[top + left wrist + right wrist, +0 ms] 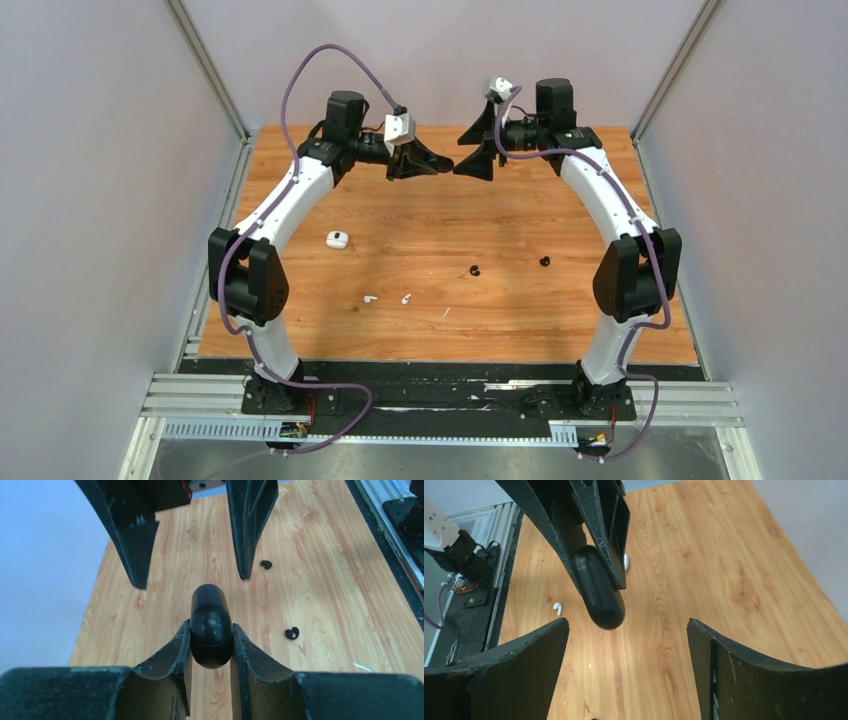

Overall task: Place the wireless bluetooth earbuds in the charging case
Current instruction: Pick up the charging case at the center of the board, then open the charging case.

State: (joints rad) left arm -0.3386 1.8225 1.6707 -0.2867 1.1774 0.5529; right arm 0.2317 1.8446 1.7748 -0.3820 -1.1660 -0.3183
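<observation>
Two white earbuds [370,298] [406,298] lie on the wooden table near the front. One [557,608] shows in the right wrist view, and the other [626,561] is hidden behind the left fingers. A small white charging case [337,239] sits left of centre. My left gripper [440,163] [210,626] is raised over the far middle. It is shut on a closed, glossy black case [211,625] [599,587]. My right gripper [465,165] [628,622] faces it, open and empty, with its fingers [137,535] just beyond the black case.
Two small black earbuds [474,270] [545,261] lie right of centre and also show in the left wrist view [292,633] [266,564]. A thin white fleck [446,312] lies near the front. Grey walls enclose the table on three sides.
</observation>
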